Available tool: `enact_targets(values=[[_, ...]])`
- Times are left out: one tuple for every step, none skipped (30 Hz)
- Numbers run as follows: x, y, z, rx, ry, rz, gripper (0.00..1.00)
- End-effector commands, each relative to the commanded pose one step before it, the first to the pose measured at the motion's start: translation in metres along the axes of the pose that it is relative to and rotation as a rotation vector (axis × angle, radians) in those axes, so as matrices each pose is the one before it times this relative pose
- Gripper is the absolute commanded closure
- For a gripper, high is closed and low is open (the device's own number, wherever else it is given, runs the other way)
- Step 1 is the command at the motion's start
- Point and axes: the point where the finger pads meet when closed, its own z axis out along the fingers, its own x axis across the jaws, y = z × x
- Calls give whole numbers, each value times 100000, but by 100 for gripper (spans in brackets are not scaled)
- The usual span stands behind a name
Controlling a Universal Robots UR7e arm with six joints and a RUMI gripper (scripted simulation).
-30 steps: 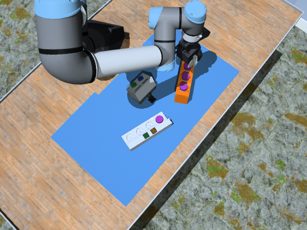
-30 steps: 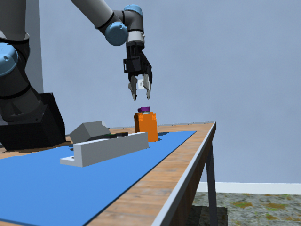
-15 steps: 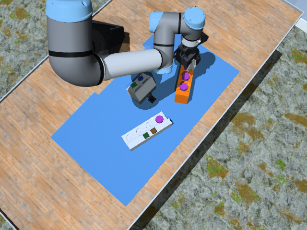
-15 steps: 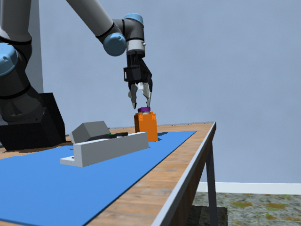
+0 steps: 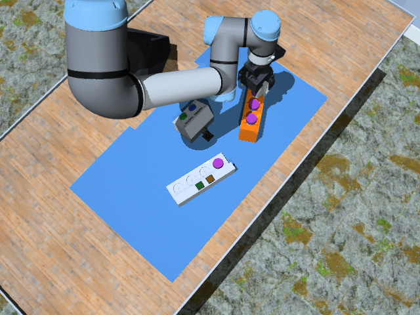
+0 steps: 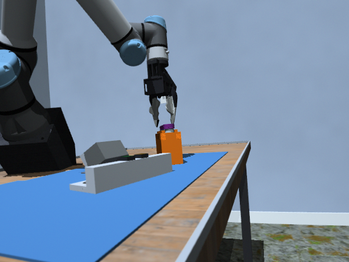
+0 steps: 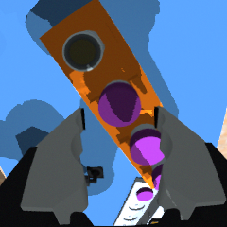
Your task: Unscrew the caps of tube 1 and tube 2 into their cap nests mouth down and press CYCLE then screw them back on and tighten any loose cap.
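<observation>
"Where is the gripper (image 5: 262,90) (image 6: 164,124) (image 7: 119,109) working now?"

"It's hovering over the decapping station (image 5: 247,134) (image 6: 173,149) (image 7: 113,66), pointing down, its fingers standing partway apart and gripping nothing! In the wrist view, tube 2's purple cap (image 5: 254,93) (image 7: 119,104) is showing between the tips; whether they're reaching down to its sides, I can't tell."

"And the others?"

"Tube 1 (image 7: 82,51) is standing open-mouthed, while tube 3's cap (image 5: 254,104) (image 7: 146,147) and tube 4's cap (image 5: 251,118) (image 6: 167,126) (image 7: 157,180) are sitting on top of theirs. Over on the cap tray (image 5: 179,199) (image 6: 126,174) (image 7: 124,219), one loose purple cap (image 5: 218,163) (image 7: 145,194) is lying in nest 1, and the other three nests are waiting bare!"

"Any lights?"

"Both the amber lamp (image 5: 210,178) (image 6: 141,155) and the green lamp (image 5: 199,185) (image 6: 128,158) are looking dark. The grey housing (image 5: 203,125) (image 6: 108,150) is standing between arm and tray, its blue key (image 5: 192,107) and green key (image 5: 183,116) facing up."

The end effector (image 5: 262,93) (image 6: 164,124) (image 7: 119,109) has descended toward the orange station's caps (image 5: 254,104) (image 6: 167,126) (image 7: 119,104).
</observation>
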Motion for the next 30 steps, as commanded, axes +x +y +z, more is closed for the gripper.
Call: enact_targets(values=[[-184,108,493,-363,-352,-219,65],[4,3,50,0,0,0,65],[5,3,50,0,0,0,65],[5,2,50,0,0,0,65],[5,2,50,0,0,0,65],[5,2,50,0,0,0,65],[5,1,50,0,0,0,65],[5,1,50,0,0,0,65],[4,1,50,0,0,0,65],[4,0,50,0,0,0,65],[4,0,50,0,0,0,65],[3,0,50,0,0,0,65],[0,0,0,0,0,0,65],[0,0,0,0,0,0,65],[79,-23,-35,68,80,92,65],[25,-25,-42,44,67,9,65],[87,-31,-140,174,225,117,65],[0,0,2,0,0,0,65],[0,0,1,0,0,0,65],[0,0,1,0,0,0,100],[0,0,0,0,0,0,100],[0,0,0,0,0,0,100],[0,0,0,0,0,0,100],[0,0,0,0,0,0,100],[0,0,0,0,0,0,100],[0,0,0,0,0,0,100],[0,0,0,0,0,0,100],[0,0,0,0,0,0,100],[0,0,0,0,0,0,100],[0,0,0,0,0,0,100]])
